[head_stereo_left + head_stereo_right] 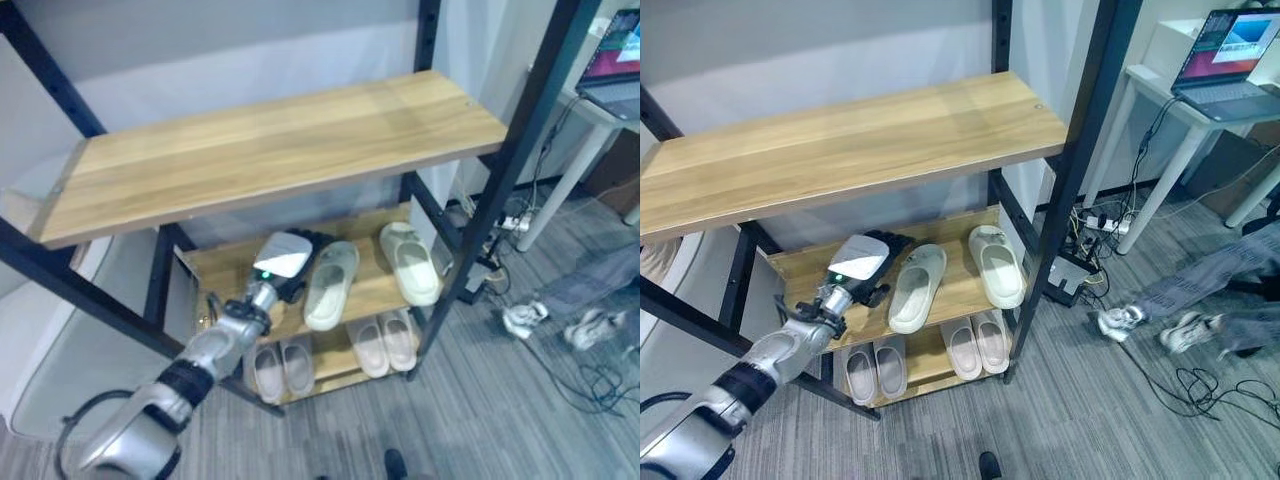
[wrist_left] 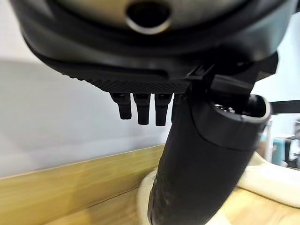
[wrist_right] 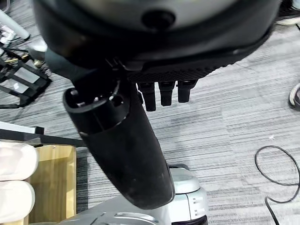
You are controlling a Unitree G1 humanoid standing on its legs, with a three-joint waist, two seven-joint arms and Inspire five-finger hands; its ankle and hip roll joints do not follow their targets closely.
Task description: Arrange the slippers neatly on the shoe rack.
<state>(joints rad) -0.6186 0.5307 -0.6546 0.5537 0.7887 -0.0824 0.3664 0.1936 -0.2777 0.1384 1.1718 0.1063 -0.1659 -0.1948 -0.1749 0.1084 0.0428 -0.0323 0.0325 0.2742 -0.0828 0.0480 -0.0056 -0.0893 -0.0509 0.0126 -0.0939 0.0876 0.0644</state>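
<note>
Reaching up from lower left of frame, left hand (image 1: 290, 262) on middle shelf (image 1: 372, 290) of rack (image 1: 520, 140), fingers straight and relaxed, clamped on nothing, just beside left slipper (image 1: 331, 284) of pale green pair. Second green slipper (image 1: 410, 262) right of centre, toe angled toward first, clear gap between. Two beige pairs (image 1: 283, 368) (image 1: 385, 342) side by side on bottom shelf, lower centre. Bare wooden top shelf (image 1: 270, 150) across upper frame. Right hand (image 3: 161, 89) over grey carpet (image 1: 500, 400), fingers straight, holding nothing. Laptop (image 1: 1230, 60) on white table, upper right. Person's shoes (image 1: 1155, 325) at right edge.
</note>
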